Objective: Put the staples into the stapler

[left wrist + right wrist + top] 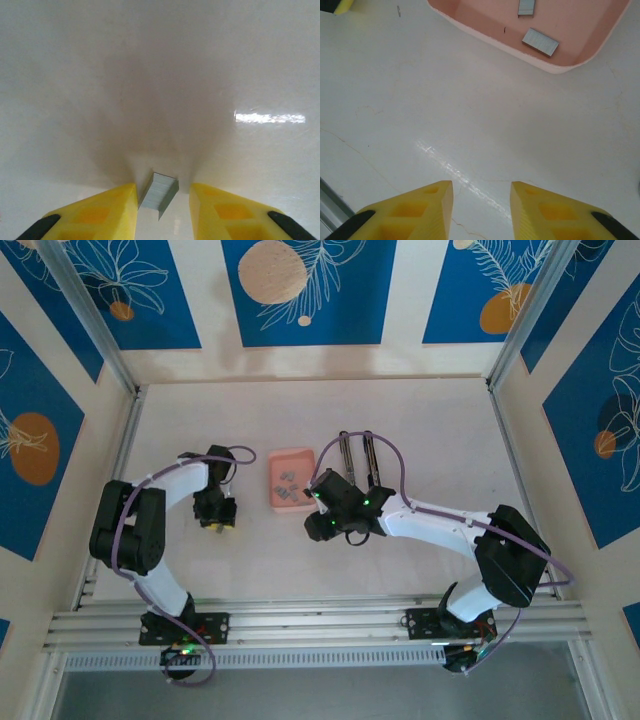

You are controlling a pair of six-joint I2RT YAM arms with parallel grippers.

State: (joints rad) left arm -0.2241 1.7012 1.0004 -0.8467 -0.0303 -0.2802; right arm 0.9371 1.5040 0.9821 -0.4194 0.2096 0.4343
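A small grey strip of staples [159, 192] lies on the white table between the yellow fingers of my left gripper [161, 187]. The strip touches the left finger [120, 202], and a gap separates it from the right finger [210, 205]. The jaws stand open around it. In the top view my left gripper [215, 512] points down at the table, left of the salmon-pink tray [300, 454]. More staples [540, 41] lie in that tray [555, 67]. The stapler [356, 462] lies swung open beyond my right wrist. My right gripper [481, 184] is open over bare table, nothing between its fingers.
The right arm [440, 525] reaches across the middle of the table from the right. Aluminium rails [300, 620] run along the near edge, and walls close in the table on the other sides.
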